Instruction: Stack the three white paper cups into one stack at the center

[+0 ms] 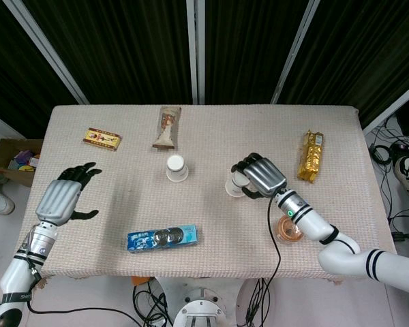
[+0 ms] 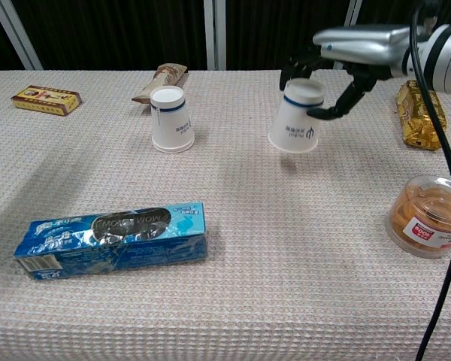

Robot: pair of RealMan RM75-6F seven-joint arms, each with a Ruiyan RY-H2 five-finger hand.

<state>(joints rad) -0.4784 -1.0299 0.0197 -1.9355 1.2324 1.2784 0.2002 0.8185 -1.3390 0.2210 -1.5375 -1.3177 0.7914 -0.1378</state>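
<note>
Two white paper cups with blue bands are in view, both upside down. One cup stands on the table near the centre. My right hand grips the other cup around its upper part and holds it tilted, lifted off the cloth, to the right of the standing cup. My left hand hovers over the table's left edge with fingers spread and nothing in it; the chest view does not show it. A third cup is not visible.
A blue cookie pack lies at the front. A round clear tub sits front right, a gold packet right, a brown wrapper and a small box at the back.
</note>
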